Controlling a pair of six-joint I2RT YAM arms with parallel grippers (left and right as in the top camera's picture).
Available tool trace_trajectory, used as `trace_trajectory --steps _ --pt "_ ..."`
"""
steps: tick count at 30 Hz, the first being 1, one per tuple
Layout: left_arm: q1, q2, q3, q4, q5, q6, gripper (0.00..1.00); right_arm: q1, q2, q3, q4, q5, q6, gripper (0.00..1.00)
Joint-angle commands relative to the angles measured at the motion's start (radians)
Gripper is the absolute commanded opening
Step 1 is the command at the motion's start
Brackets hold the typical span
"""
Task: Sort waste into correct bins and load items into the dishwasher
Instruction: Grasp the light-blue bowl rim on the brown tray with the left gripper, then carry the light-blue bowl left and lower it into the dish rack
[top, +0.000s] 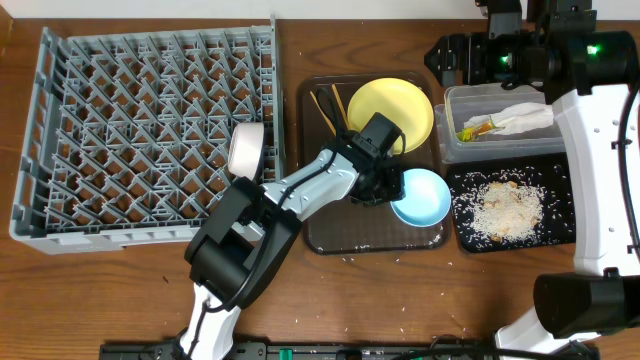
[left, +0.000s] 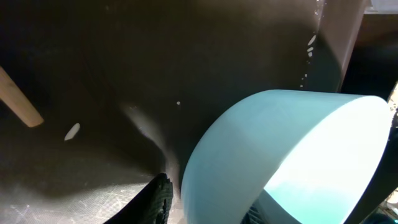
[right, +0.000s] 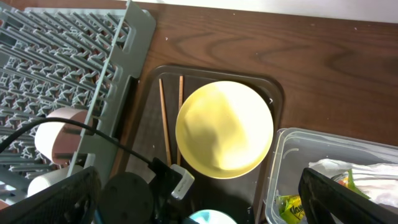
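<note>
I'm seeing the clear tub (top: 449, 125) holding the napkin (top: 525, 117) and snack wrapper (top: 478, 127), and the black tray (top: 452, 215) carrying rice (top: 505, 205). The brown serving tray (top: 330, 235) is bearing the yellow plate (top: 385, 105), chopsticks (top: 325, 108) and light blue bowl (top: 422, 197), all sitting on the wooden table (top: 100, 300). My left gripper (top: 385, 190) is straddling the bowl's rim, though I cannot tell whether it is clamping. My right gripper (right: 199, 199) is hanging empty, spread wide.
</note>
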Motion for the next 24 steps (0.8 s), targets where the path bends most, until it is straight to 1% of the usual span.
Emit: trace_trajectory --steps 1,3,4,5,13,21,24 --pt "0.005 0.011 0.011 0.001 0.012 -0.003 0.32 0.001 -0.002 0.011 -0.002 0.003 0.003 0.99" --pt "0.006 0.012 0.011 0.001 0.012 -0.002 0.20 0.001 -0.002 0.011 -0.002 0.003 0.003 0.99" --pt "0.007 0.012 0.011 0.001 0.012 -0.002 0.12 0.001 -0.002 0.011 -0.002 0.003 0.003 0.99" --pt "0.010 0.012 0.011 0.000 0.012 -0.002 0.08 0.001 -0.002 0.011 -0.002 0.003 0.003 0.99" --pt "0.039 -0.014 0.011 -0.034 0.017 -0.002 0.07 0.001 -0.002 0.011 -0.002 0.003 0.003 0.99" --pt "0.090 -0.137 0.011 -0.057 0.016 0.030 0.07 0.002 -0.002 0.011 -0.002 0.003 0.003 0.99" --pt "0.129 -0.200 0.011 -0.061 0.007 0.047 0.07 0.008 -0.002 0.011 -0.002 0.003 0.003 0.99"
